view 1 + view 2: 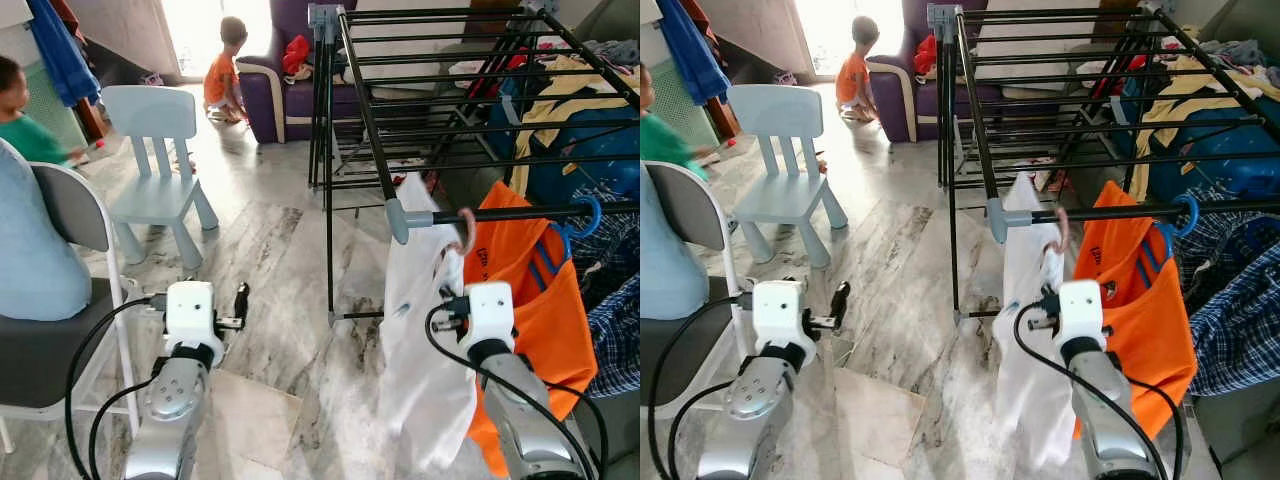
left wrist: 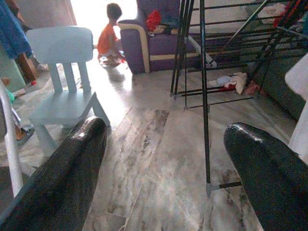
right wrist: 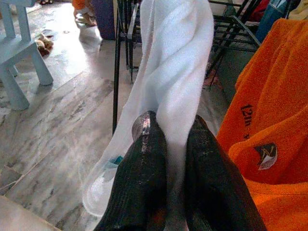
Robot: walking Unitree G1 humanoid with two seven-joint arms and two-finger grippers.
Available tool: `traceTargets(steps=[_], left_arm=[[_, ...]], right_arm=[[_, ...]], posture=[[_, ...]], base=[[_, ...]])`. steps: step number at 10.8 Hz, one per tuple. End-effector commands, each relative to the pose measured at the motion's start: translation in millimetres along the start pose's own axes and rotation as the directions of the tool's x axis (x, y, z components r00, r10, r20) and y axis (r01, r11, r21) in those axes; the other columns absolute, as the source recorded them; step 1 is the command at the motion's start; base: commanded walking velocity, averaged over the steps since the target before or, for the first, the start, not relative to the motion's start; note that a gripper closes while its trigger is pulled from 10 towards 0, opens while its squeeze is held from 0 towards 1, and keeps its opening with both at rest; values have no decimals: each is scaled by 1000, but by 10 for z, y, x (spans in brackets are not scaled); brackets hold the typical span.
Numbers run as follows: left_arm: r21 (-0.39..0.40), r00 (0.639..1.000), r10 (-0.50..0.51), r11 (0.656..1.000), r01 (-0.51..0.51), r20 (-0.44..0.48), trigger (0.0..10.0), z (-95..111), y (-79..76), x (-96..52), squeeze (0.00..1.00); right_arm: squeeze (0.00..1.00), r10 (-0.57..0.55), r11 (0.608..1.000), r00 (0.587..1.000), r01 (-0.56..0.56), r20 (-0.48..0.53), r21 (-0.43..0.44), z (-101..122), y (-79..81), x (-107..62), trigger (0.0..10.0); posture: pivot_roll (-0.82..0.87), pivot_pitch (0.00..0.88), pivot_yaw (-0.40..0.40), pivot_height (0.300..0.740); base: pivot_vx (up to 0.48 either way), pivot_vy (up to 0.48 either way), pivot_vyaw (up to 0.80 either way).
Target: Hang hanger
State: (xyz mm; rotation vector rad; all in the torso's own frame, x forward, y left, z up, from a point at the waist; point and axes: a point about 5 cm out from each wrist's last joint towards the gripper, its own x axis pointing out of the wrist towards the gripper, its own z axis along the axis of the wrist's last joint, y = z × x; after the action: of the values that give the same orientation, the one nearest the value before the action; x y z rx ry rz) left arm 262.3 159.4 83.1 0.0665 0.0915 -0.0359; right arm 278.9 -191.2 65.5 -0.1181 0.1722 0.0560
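White cloth is what your right gripper (image 3: 174,144) clamps: the white garment (image 1: 425,330) hangs long axis straight down from its pink hanger hook (image 1: 466,232), which is held up at the drying rack's near rail (image 1: 520,212), just beside the orange shirt (image 1: 535,300). Your left gripper (image 2: 166,159) sits low over the marble floor (image 1: 270,270), fingers spread wide, holding nothing.

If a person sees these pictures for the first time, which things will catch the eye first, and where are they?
The bright orange shirt hangs from the black metal drying rack on the robot's right, beside a white garment on a pink hanger. The right gripper is shut on that white garment. Further back, a pale blue plastic child's chair stands on the marble floor.
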Motion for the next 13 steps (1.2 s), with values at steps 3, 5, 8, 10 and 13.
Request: traceTargets(steps=[3,5,8,10,13], left_arm=[[14,1000,14,1000,-14,7,10000,14,0,13,0],[17,1000,23,1000,-23,8,10000,14,17,4,0],[19,1000,24,1000,-24,6,10000,7,11,13,0],[21,1000,20,1000,-20,9,10000,13,-1,22,0],[24,1000,21,999,-22,11,10000,18,-10,32,0]], right_arm=[[0,20,1000,994,-21,105,11,289,98,125,10000],[0,30,999,994,-32,103,20,287,153,134,10000],[0,41,999,994,-44,100,25,284,192,149,10000],[0,42,999,994,-45,98,27,283,196,156,10000],[0,52,998,994,-56,99,36,288,227,163,10000]], posture=[[-69,0,9,740],[-65,0,5,740],[-67,0,5,740],[-67,0,5,740],[-67,0,3,740]], base=[[-201,0,0],[-341,0,0],[-377,0,0],[-373,0,0],[-371,0,0]])
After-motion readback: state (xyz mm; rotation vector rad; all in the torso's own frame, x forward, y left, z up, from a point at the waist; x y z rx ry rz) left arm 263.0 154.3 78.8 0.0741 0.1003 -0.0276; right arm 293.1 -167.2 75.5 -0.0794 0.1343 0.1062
